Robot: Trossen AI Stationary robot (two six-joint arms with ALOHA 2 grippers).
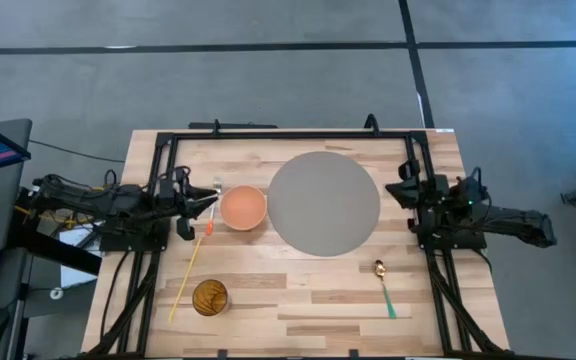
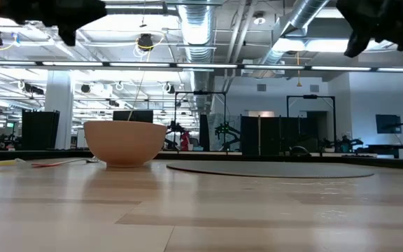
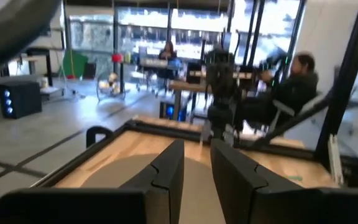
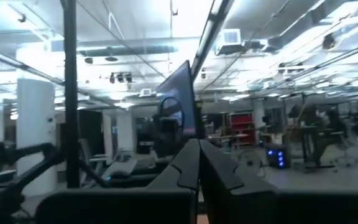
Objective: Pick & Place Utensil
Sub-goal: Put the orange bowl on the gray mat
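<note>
A spoon (image 1: 383,287) with a gold bowl and a green handle lies flat on the wood near the table's near right. An orange-handled utensil (image 1: 208,227) lies flat just left of the orange bowl (image 1: 243,208), beside a long yellow stick (image 1: 183,286). My left gripper (image 1: 211,200) hovers above the table at the bowl's left rim, open by a narrow gap (image 3: 197,171) with nothing between its fingers. My right gripper (image 1: 393,190) waits shut (image 4: 197,163) above the table at the right edge of the round grey mat (image 1: 323,203).
A see-through gold-brown cup (image 1: 209,297) stands near the near left edge. The orange bowl (image 2: 124,143) and grey mat (image 2: 271,169) fill the table's middle. A black frame (image 1: 268,133) runs along the far and side edges. Bare wood lies between the cup and the spoon.
</note>
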